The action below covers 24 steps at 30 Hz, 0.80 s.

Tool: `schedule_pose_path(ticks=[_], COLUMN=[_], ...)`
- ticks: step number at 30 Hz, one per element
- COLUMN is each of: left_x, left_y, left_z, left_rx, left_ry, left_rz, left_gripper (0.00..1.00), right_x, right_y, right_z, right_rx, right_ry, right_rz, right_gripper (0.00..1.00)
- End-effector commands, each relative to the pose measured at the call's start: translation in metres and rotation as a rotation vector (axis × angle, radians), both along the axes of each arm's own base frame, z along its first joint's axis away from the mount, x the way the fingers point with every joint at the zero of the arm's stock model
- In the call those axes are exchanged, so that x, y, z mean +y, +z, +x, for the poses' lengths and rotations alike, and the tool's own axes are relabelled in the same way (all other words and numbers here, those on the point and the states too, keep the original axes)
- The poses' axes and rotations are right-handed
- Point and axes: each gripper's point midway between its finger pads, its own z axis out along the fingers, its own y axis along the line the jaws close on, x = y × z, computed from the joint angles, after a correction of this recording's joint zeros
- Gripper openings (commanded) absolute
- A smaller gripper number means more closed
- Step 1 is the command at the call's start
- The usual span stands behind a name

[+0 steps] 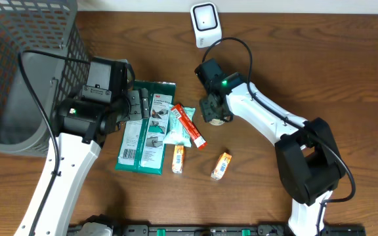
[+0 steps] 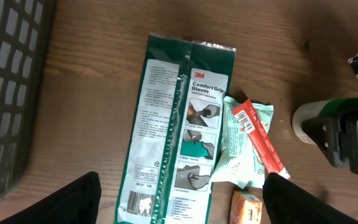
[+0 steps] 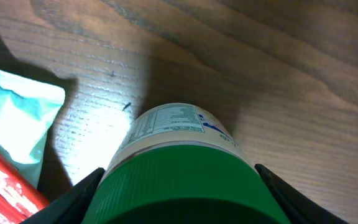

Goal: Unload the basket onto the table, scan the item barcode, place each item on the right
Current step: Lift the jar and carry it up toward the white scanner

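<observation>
Right gripper (image 1: 214, 108) sat over the green-capped bottle (image 3: 179, 134) near counter (image 1: 294, 59) centre, a bit toward 1 o'clock. In the wrist view its fingers (image 3: 82, 199) flanked the green cap on both sides, right up against it. Could not tell whether they were clenched on it or just around it.

White scanner (image 1: 205, 23) stood at the 12 o'clock edge, apart from the bottle.

Left gripper (image 2: 179, 199) was released, jaws wide, nothing between them, hovering above the 3M gloves pack (image 2: 179, 124). That pack lay flat at 9 o'clock of the bottle.

A mint pouch (image 2: 241, 149) lay touching the pack's 3 o'clock side, with a red stick packet (image 2: 260, 140) across the pouch.

Two small orange packs (image 1: 178, 158) (image 1: 221, 165) lay at 6 o'clock of the pouch, apart from each other.

Grey basket (image 1: 18, 59) filled the 10 o'clock corner.
</observation>
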Motion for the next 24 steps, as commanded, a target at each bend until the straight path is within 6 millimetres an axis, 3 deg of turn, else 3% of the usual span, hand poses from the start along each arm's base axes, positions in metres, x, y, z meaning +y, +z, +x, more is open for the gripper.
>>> schedule_pose_path(ticks=[1,5,10,13,14,15,20,24], left_x=[0.003,0.003,0.003,0.003,0.003,0.003,0.003,0.003], left_y=[0.004,0.004,0.004,0.004,0.004,0.004,0.004,0.004], left_z=[0.003,0.003,0.003,0.003,0.003,0.003,0.003,0.003], left_rx=[-0.012,-0.012,-0.012,-0.012,-0.012,-0.012,-0.012,-0.012], left_ry=[0.000,0.000,0.000,0.000,0.000,0.000,0.000,0.000], left_rz=[0.015,0.015,0.016,0.015,0.015,0.016,0.015,0.016], left_gripper=[0.84,0.84,0.84,0.84,0.84,0.84,0.84,0.84], right_x=[-0.001,0.003,0.008,0.006,0.005,0.003,-0.005,-0.008], right_y=[0.008,0.024,0.076,0.115,0.128,0.143,0.204,0.246], right_z=[-0.003,0.002,0.010,0.009,0.007,0.004,-0.007,-0.001], right_rx=[-0.009,-0.037,-0.128,-0.201,-0.224,-0.253,-0.387,-0.528], right_ry=[0.008,0.024,0.025,0.024,0.023,0.023,0.022,0.066], right_rz=[-0.003,0.011,0.067,0.112,0.126,0.144,0.224,0.269], right_gripper=[0.58,0.54,0.51,0.30,0.12,0.01,0.01,0.01])
